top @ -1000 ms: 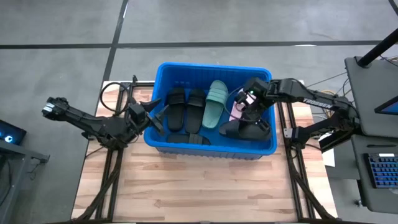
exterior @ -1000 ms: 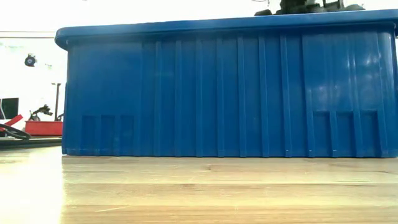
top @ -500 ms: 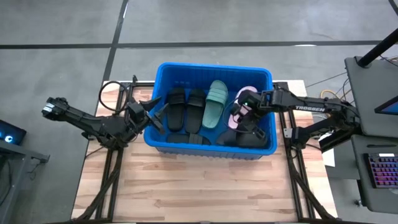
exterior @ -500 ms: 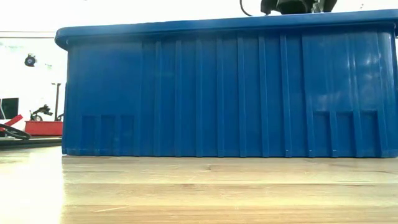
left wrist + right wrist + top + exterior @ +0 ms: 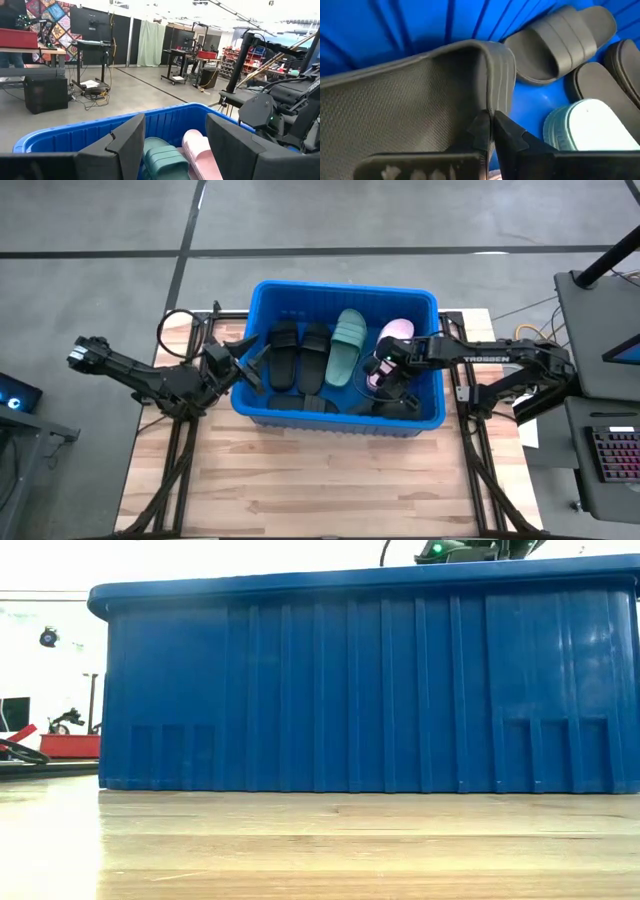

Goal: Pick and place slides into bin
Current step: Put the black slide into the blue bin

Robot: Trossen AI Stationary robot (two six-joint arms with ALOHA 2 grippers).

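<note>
The blue bin stands mid-table and fills the low view. In it lie two black slides, a green slide, a pink slide and another black one by the near wall. My right gripper is down inside the bin's right part, shut on a black slide. My left gripper is open and empty at the bin's left wall, its fingers wide apart in the left wrist view. My right gripper pinches the black slide's thin edge between its two fingers. The slide's textured face stands on edge beside the fingers. Whether the slide rests on the bin's floor cannot be told.
Another black slide and the green slide's pale end lie close to the right gripper. The bin's walls hem it in. The wooden table shows bare in front of the bin. Only the right arm's top shows over the rim.
My right gripper has gone toward the table's near and left edges and down into the bin, carrying the black slide. The pink slide beneath its earlier place now shows more.
</note>
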